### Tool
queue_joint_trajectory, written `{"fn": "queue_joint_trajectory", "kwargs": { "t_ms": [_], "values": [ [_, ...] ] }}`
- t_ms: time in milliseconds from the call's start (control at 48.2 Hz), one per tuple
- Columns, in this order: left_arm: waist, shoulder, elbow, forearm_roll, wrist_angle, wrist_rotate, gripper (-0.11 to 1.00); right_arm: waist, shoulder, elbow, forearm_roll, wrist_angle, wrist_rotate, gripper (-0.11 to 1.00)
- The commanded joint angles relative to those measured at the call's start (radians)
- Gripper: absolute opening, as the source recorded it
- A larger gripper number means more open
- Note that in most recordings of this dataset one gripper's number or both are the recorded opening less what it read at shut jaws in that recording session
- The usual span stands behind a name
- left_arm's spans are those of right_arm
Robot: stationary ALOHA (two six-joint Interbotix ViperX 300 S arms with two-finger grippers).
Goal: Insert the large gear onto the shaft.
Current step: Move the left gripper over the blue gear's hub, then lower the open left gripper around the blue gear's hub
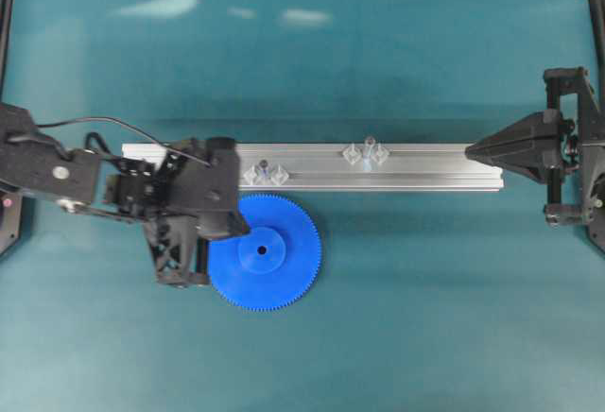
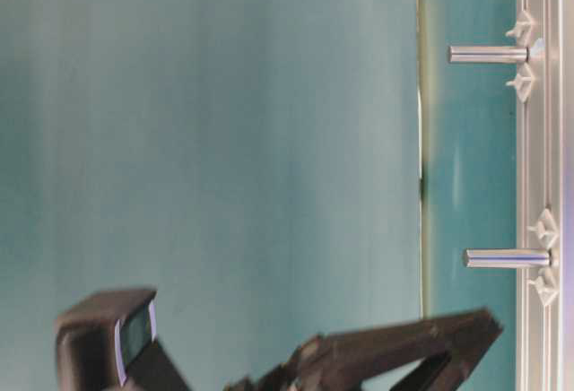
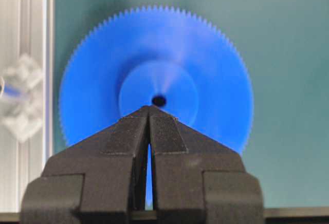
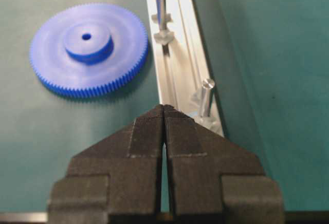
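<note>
1. Black left gripper (image 3: 149, 112) hangs over the large gear (image 3: 154, 75), fingers pressed together, holding nothing.
2. The gear lies flat on the table, just beside the aluminium rail (image 1: 425, 168), probably staged for pickup.
3. The shaft (image 1: 369, 144) stands upright on the rail; the right gripper (image 4: 163, 112), also closed, waits near it.
4. No readable writing.
</note>
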Motion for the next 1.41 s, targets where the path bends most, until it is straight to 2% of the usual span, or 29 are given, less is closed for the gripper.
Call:
{"fn": "queue_joint_trajectory", "kwargs": {
  "t_ms": [0,249,456,601,995,1389],
  "values": [
    [-0.006,0.017,-0.051,0.003,0.014,-0.003,-0.01,-0.002,0.003,-0.028,0.002,-0.005,0.009,0.02],
    [-0.015,0.101,-0.150,0.002,0.172,-0.009,-0.01,-0.002,0.003,-0.025,0.002,-0.006,0.009,0.02],
    [-0.017,0.198,-0.258,0.003,0.304,-0.052,-0.01,-0.002,0.003,-0.025,0.000,-0.006,0.009,0.02],
    [-0.023,0.239,-0.296,0.003,0.314,-0.049,-0.01,-0.003,0.002,-0.025,0.000,-0.005,0.009,0.02],
    [-0.041,0.262,-0.318,0.006,0.360,-0.044,-0.01,-0.003,0.000,-0.020,0.000,-0.005,0.008,0.02],
    [-0.041,0.296,-0.351,0.008,0.439,-0.006,-0.01,-0.002,-0.008,-0.020,-0.002,-0.008,0.006,0.02]
  ]
}}
